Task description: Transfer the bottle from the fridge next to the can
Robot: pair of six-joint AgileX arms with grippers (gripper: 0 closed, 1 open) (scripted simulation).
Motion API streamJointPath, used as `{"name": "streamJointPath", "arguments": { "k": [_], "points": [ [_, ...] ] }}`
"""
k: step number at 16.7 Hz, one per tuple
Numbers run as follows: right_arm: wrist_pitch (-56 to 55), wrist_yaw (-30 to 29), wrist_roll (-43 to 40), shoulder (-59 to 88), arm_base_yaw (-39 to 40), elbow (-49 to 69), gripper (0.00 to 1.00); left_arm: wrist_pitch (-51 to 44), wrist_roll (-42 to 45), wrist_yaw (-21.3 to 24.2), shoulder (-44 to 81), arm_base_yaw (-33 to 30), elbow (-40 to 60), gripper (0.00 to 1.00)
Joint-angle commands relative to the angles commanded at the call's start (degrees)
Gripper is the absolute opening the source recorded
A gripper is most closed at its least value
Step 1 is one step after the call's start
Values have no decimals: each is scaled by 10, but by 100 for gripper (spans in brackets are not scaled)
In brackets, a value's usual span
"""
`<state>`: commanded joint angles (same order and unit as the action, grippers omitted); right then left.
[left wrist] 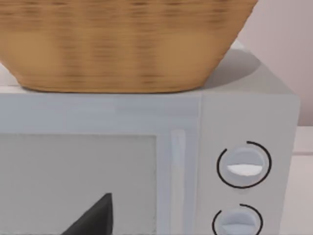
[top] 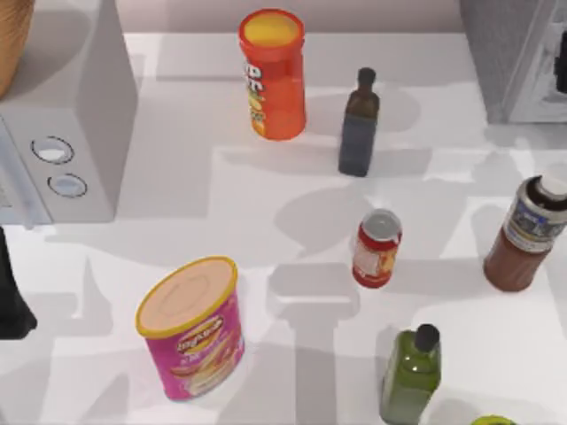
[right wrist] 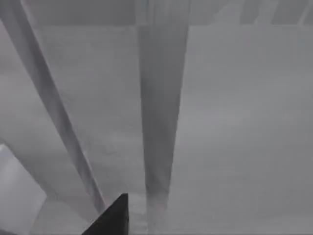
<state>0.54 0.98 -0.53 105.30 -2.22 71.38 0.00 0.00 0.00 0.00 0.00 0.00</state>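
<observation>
The bottle (top: 524, 235) is still in the fridge (top: 514, 53), not yet near the can (top: 376, 249), free of either gripper, whose finger states I cannot tell.

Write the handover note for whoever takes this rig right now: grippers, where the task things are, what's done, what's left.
Left arm parked at the table's left edge, its wrist camera facing the white appliance.
Right gripper: close against grey fridge panels.
Bottle is still in the fridge, ungripped.
Can stands mid-table.
Done: right arm brought to the fridge.
Left: grasp the bottle, take it out and set it beside the can.
</observation>
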Motion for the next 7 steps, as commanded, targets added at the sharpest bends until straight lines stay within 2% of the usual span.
{"name": "streamJointPath", "arguments": {
  "k": [4,7],
  "points": [
    [19,-1,1,70,1,94,100,0,0,0,0,0,0,100],
    [24,-2,1,85,1,114,100,0,0,0,0,0,0,100]
  ]
}}
